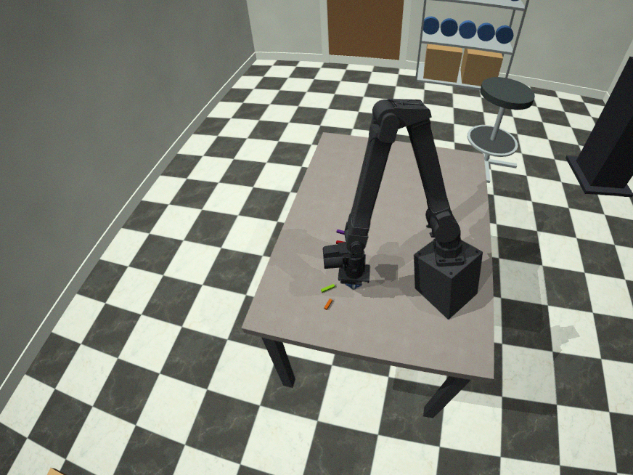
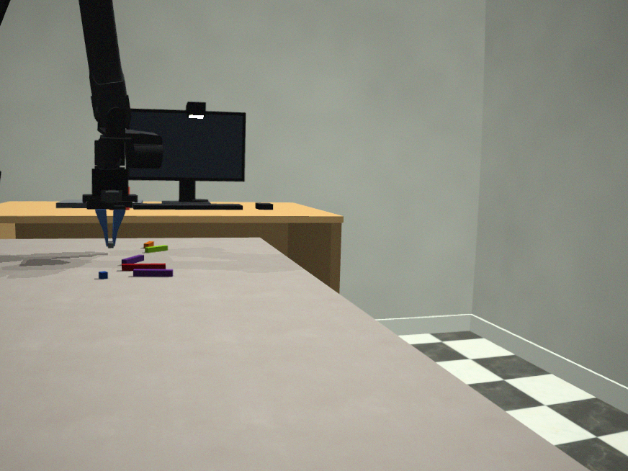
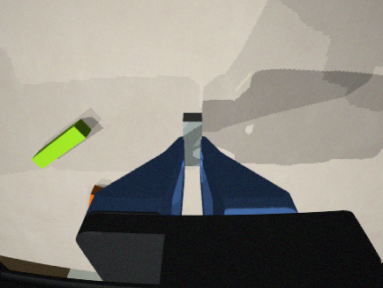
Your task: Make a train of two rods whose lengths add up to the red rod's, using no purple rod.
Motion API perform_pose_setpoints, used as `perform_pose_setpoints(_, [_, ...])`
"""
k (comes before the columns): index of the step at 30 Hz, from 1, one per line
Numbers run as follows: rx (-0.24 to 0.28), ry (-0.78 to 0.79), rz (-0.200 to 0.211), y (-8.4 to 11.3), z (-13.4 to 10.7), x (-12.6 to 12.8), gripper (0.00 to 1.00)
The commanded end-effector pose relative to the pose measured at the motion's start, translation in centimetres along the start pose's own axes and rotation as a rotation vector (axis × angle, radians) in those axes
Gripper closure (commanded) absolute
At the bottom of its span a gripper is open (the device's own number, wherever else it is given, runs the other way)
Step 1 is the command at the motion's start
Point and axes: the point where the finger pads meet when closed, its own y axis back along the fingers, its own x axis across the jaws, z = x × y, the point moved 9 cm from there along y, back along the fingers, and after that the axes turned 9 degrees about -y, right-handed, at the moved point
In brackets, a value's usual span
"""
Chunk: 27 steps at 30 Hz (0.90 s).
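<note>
My gripper (image 3: 192, 145) is shut on a small grey rod (image 3: 191, 132), held at the fingertips and pointing forward. It hangs low over the table (image 1: 349, 288), just right of the lime rod (image 1: 327, 288) and the orange rod (image 1: 328, 303). I cannot tell whether the grey rod touches the table. In the side view the fingertips (image 2: 109, 245) stand behind the red rod (image 2: 143, 266), which lies between two purple rods (image 2: 132, 258) (image 2: 153, 272). A tiny blue rod (image 2: 103, 274) lies left of them. The lime rod (image 3: 61, 144) and the orange rod's end (image 3: 94, 193) show left of the fingers.
The arm's black base block (image 1: 448, 276) stands on the table's right side. The table's near edge runs a little beyond the orange rod. A desk with a monitor (image 2: 185, 147) stands behind the table.
</note>
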Motion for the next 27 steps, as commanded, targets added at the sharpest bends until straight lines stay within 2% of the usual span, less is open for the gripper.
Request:
perform_pose_setpoints(1, [0.008, -0.005, 0.024, 0.22, 0.09, 1.15, 0.96])
perform_pose_setpoints(16, [0.008, -0.001, 0.022, 0.19, -0.09, 1.29, 0.96])
perform_pose_setpoints(27, [0.002, 0.011, 0.003, -0.02, -0.22, 0.72, 0.96])
